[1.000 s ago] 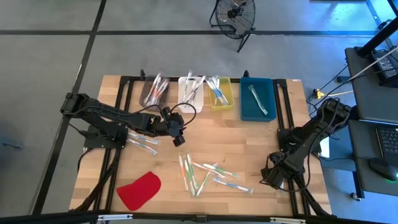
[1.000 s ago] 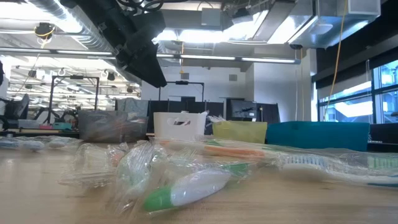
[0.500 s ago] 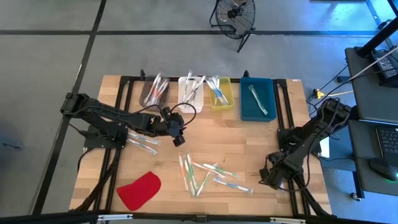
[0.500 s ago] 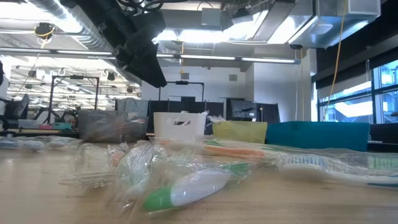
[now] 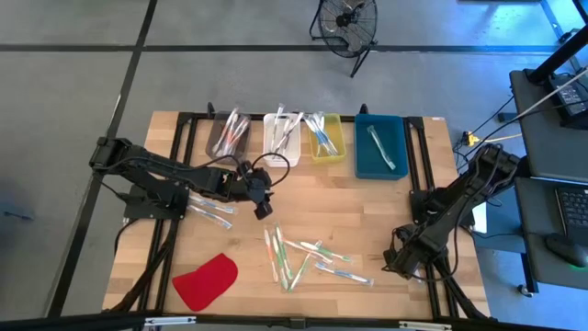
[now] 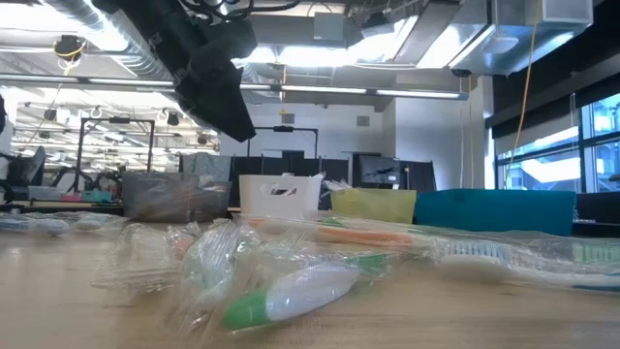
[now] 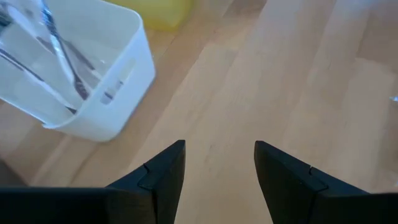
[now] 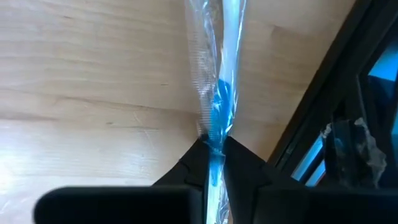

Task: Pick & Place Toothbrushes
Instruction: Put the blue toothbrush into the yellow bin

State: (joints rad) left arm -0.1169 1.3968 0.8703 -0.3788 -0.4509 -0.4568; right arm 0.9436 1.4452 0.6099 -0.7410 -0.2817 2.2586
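Since a second ago your left gripper (image 5: 260, 208) has barely moved in the high view, and nothing else on the table has shifted.

Start at the right fingers (image 8: 245, 163): you can see them pinched onto a wrapped blue toothbrush (image 8: 219, 118), whose clear sleeve runs up the centre of the right wrist view over bare wood. That right gripper (image 5: 395, 265) sits low at the lower right of the high view, beside the black frame rail (image 5: 424, 230).

Your left fingers (image 7: 163, 171) stand spread with nothing between them, hovering above the wooden table (image 5: 367, 211) near the white bin (image 5: 281, 133), centre-left in the high view.

Moving outward, you have a loose pile of toothbrushes (image 5: 308, 256) lying lower centre, and two more wrapped ones (image 5: 211, 213) on the left under the arm. Along the top edge stand the grey bin (image 5: 228, 135), the white one, the yellow bin (image 5: 325, 138) and the blue bin (image 5: 380, 145), each holding brushes. A red cloth (image 5: 206, 281) lies at lower left.
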